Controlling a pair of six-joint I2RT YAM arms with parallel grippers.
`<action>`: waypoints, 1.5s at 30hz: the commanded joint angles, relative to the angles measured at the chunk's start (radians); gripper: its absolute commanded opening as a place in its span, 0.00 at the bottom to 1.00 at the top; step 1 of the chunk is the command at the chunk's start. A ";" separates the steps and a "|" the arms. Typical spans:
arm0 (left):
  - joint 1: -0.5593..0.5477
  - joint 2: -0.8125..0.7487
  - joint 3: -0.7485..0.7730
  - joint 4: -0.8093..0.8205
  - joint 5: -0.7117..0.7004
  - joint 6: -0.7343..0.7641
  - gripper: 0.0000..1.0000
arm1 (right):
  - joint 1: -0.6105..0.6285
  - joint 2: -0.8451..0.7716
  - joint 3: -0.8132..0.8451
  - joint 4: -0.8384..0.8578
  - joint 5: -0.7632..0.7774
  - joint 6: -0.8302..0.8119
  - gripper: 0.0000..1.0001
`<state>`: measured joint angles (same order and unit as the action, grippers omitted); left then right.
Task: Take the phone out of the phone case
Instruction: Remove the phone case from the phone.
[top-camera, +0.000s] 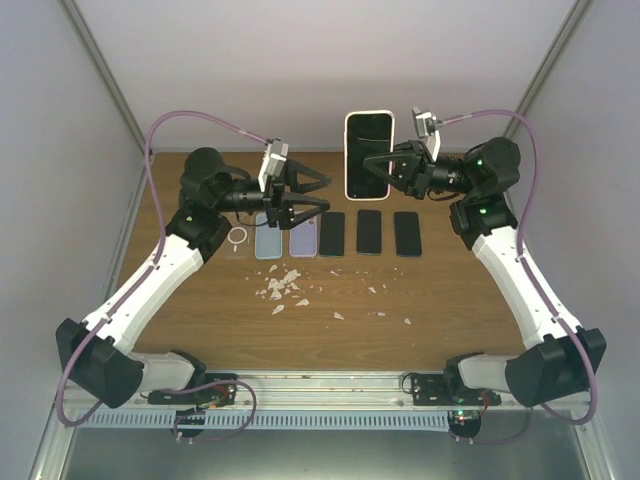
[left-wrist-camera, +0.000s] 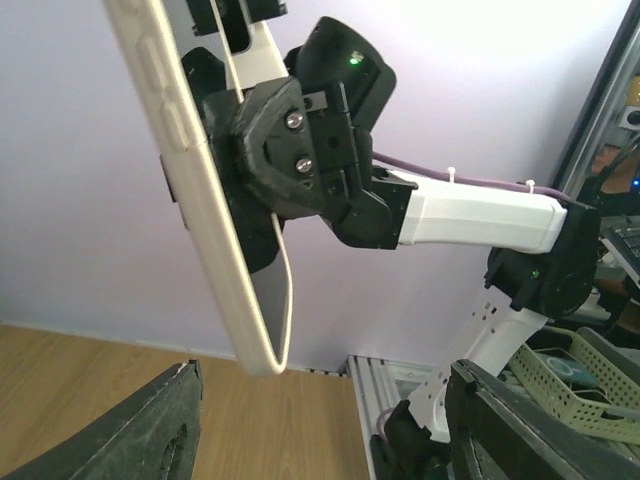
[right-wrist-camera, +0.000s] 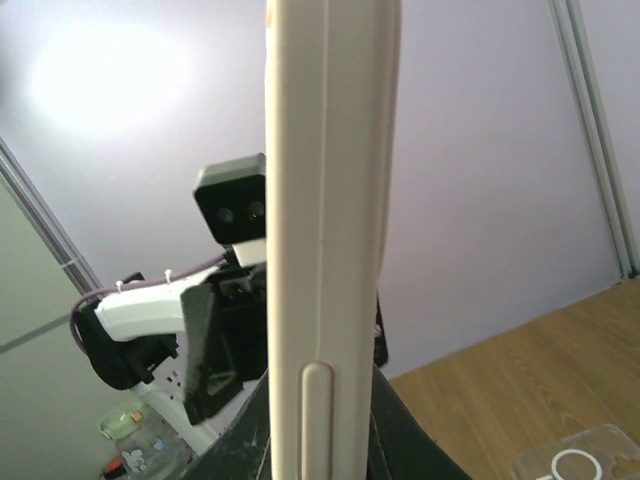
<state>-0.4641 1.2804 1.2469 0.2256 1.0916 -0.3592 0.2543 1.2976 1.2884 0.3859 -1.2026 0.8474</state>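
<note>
**Cased phone held upright by right tool**

Left tool (top-camera: 320, 193): fingers spread, just left of the phone case (top-camera: 348, 150) and not touching it. The phone case stands upright, raised over the tabletop (top-camera: 450, 300), with the phone (top-camera: 368, 140) seated inside and its dark screen showing. Right tool (top-camera: 383, 168): at the case's right edge, pinching the phone case.
</note>
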 joint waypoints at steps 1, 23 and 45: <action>-0.032 0.036 -0.015 0.121 -0.046 -0.108 0.66 | -0.001 -0.036 -0.041 0.239 0.046 0.184 0.00; -0.125 0.118 0.061 0.157 -0.112 -0.176 0.12 | 0.029 -0.063 -0.075 0.159 0.067 0.077 0.01; -0.109 0.080 0.094 -0.165 -0.051 0.127 0.00 | 0.017 -0.054 0.068 -0.524 -0.007 -0.475 0.28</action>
<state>-0.5781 1.3899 1.2938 0.0174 1.0172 -0.2741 0.2707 1.2453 1.3293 0.0029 -1.1778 0.4877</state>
